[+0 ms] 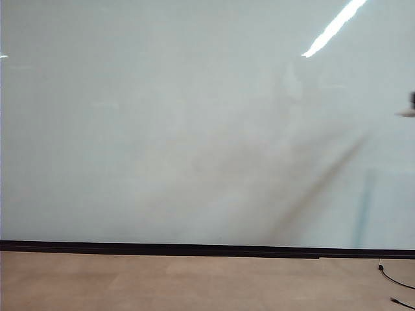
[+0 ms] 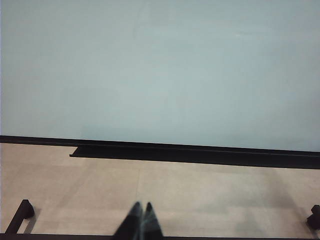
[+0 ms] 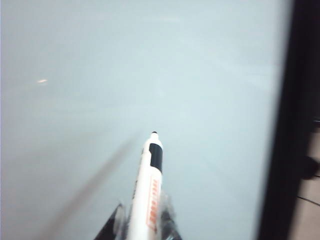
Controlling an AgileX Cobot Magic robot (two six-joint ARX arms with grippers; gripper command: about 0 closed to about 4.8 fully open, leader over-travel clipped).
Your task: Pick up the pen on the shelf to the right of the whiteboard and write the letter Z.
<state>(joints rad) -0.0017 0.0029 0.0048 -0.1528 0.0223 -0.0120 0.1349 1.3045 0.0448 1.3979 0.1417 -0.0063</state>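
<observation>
While clamped: right gripper [image 3: 142, 225] grips the pen [image 3: 148, 190] by its barrel.
Pen tip: points ahead of the fingers, near the whiteboard [image 3: 125, 75]; contact unclear.
Left gripper [image 2: 139, 222]: fingers pressed together, nothing held, above the floor [image 2: 200, 195].
Board beyond: blank, no Z.

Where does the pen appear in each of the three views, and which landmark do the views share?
Exterior view: only a blurred tip shows at the right edge; whether it is the pen's cannot be made out there.
Left wrist view: not in it; only the shut left claw.
Right wrist view: low centre, the pen held in the right claw, tip toward the whiteboard.
Shared landmark: the whiteboard's black edge strip.
</observation>
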